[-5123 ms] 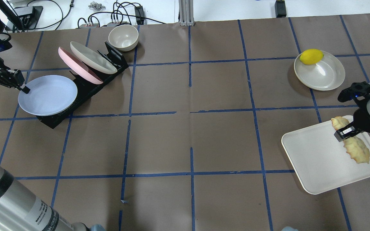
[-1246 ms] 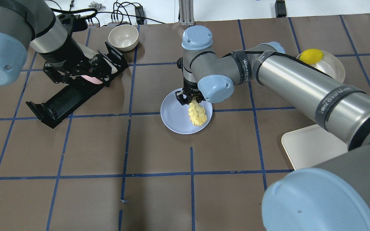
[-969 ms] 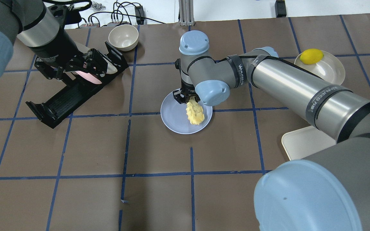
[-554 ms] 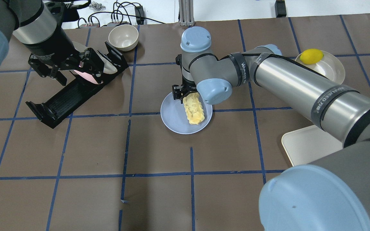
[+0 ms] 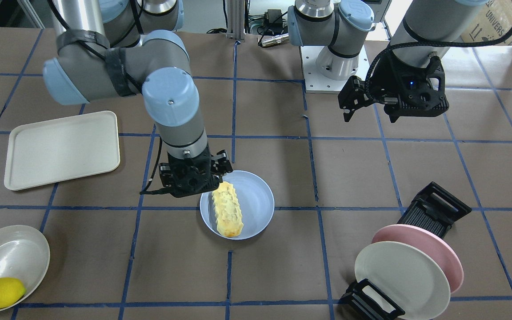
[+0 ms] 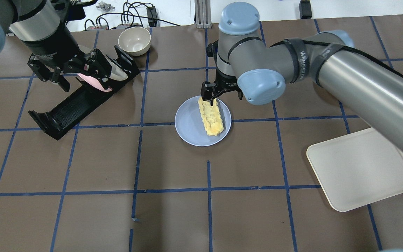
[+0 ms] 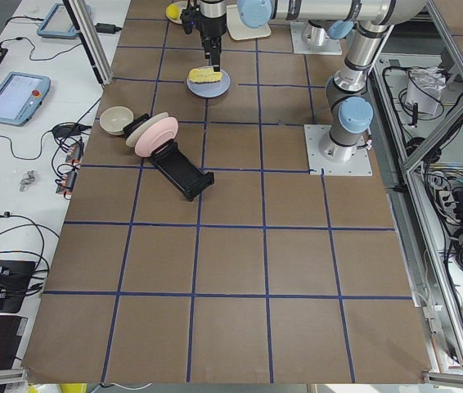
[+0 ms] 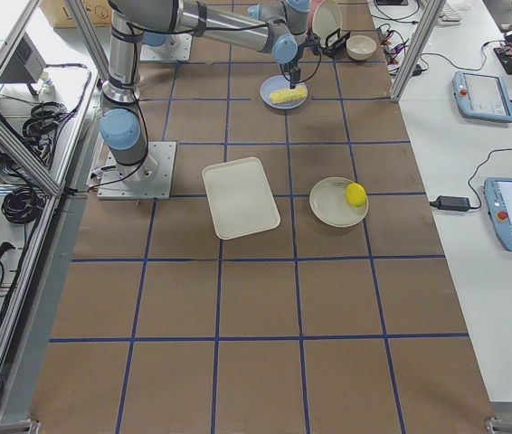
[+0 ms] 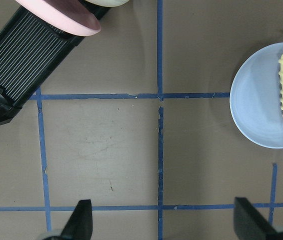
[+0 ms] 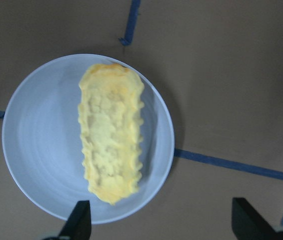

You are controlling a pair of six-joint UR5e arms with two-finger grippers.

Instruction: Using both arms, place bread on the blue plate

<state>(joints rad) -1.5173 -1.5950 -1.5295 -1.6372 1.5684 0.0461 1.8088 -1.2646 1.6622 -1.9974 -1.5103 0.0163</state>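
- The bread [image 6: 211, 117] lies flat on the blue plate [image 6: 187, 127], on the half toward the robot's right. The plate sits near the middle of the tabletop [image 6: 173, 217], and nothing grips the loaf.
- Its long axis runs nearly straight away from the robot's base, tilted only slightly in the overhead view.
- The right fingers [image 10: 79, 223] are spread wide and hold nothing.
- The overhead view puts them at the loaf's upper end and the front-facing view at the opposite end. I take that to mean they hang clear above it and do not touch.
- In the right wrist view the bread sits below and off toward one finger, not centred in the gap.
- The left fingers [image 9: 81, 223] are also spread and empty. They hang by the rack [image 6: 65, 108] that carries the pink plate [image 9: 61, 12], well apart from the bread.
- The left wrist view catches the blue plate only at its right edge.
- The right arm is much the nearer to the bread; the left would have to cross to the centre to reach it.
- Judgement: the placing looks done, with the loaf wholly inside the rim. What remains is for the right arm to go straight up and away.
- Risk: if that arm dips or leaves low along the loaf's length, a finger could catch it and slide the bread or the plate.
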